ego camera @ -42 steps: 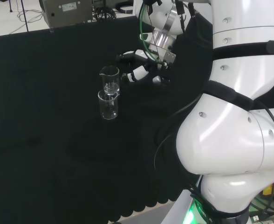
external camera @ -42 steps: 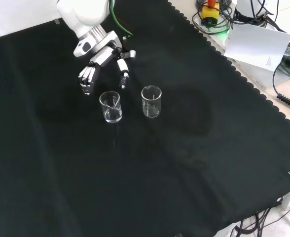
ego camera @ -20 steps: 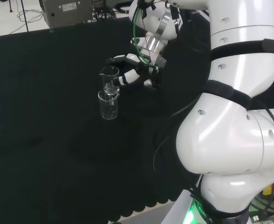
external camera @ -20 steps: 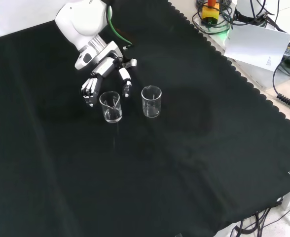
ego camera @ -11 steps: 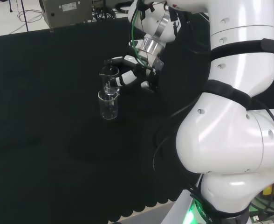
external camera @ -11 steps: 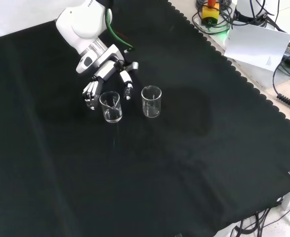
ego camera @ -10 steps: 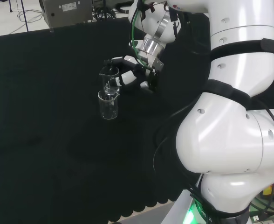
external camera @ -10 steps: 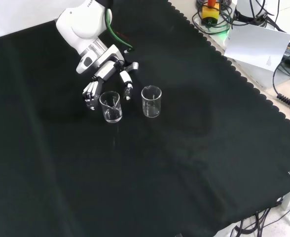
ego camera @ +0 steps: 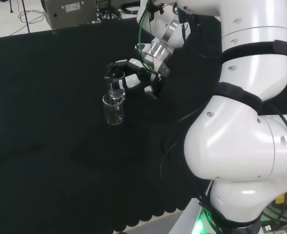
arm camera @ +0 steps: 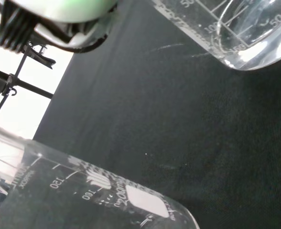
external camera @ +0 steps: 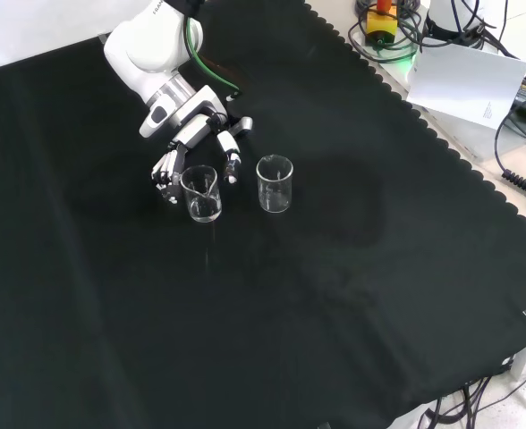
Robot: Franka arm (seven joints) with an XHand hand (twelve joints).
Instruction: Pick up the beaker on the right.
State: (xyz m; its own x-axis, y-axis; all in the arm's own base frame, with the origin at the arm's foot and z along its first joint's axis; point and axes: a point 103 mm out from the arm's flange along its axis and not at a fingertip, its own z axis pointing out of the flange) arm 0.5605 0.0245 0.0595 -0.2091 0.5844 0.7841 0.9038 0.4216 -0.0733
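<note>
Two small clear glass beakers stand upright on a bench covered in black cloth (external camera: 352, 295). In the front view they sit side by side near the middle of the upper half of the cloth, a little apart. The left beaker (external camera: 200, 193) has a pouring lip and the hand (external camera: 188, 150) is at it; the right beaker (external camera: 275, 183) stands free. In the head view the same two line up one behind the other, the far beaker (ego camera: 114, 81) at the hand and the near one (ego camera: 113, 109) in front. The hand's fingers (external camera: 166, 170) are spread apart and relaxed, reaching down on one side of the left beaker, with the thumb (external camera: 231, 164) on the other side; whether they touch the glass cannot be told. In the wrist view, white graduation marks and a blank white label patch (arm camera: 145, 202) show on the closer beaker's wall.
</note>
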